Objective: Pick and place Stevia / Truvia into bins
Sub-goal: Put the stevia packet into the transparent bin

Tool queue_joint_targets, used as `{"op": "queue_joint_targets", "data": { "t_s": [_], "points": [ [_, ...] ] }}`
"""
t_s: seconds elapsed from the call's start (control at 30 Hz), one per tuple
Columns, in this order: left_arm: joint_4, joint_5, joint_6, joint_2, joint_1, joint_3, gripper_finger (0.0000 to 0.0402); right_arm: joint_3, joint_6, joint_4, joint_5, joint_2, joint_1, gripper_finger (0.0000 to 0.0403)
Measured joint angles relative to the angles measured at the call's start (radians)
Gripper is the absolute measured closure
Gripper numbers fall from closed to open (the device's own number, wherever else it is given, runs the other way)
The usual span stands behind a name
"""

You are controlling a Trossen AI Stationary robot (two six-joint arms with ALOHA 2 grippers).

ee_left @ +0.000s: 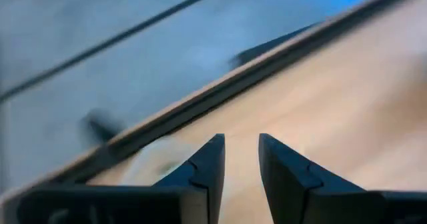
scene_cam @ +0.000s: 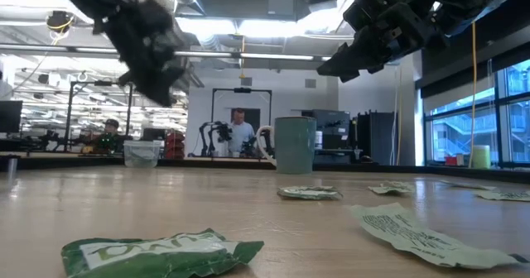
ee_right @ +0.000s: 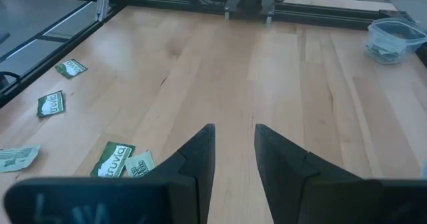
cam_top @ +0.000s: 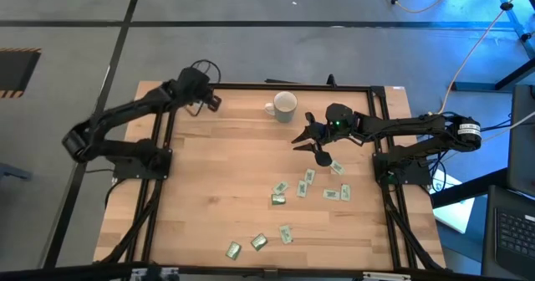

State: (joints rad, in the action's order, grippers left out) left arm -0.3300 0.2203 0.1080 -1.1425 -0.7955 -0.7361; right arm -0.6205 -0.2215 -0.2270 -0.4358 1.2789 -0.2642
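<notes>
On the table (cam_top: 209, 189), the mug (cam_top: 285, 106) stands upright, handle leftward.

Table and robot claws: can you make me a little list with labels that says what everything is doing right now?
left claw: open, empty, near the table's far left corner
right claw: open, empty, up in the air beside the mug
mug: upright by the far edge
clear cup: on the table, packets inside
packets: scattered flat on the table's right half
table: light wood
</notes>
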Motion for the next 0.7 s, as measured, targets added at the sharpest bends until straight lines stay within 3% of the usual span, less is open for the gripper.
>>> {"op": "queue_joint_targets", "data": {
  "t_s": [0.3,0.53,0.7],
  "points": [
    [0.196,-0.290,-0.053,0.157,0.251,0.083,0.0318,0.000,0.007,-0.004,0.000,0.000,0.000,0.0293],
    [0.202,-0.306,0.036,0.150,0.361,0.157,0.0323,0.000,0.007,-0.002,0.000,0.000,0.000,0.0293],
    [0.476,-0.314,0.029,0.146,0.470,0.268,0.0325,0.000,0.033,0.007,0.000,0.000,0.000,0.0293]
  ]
}}
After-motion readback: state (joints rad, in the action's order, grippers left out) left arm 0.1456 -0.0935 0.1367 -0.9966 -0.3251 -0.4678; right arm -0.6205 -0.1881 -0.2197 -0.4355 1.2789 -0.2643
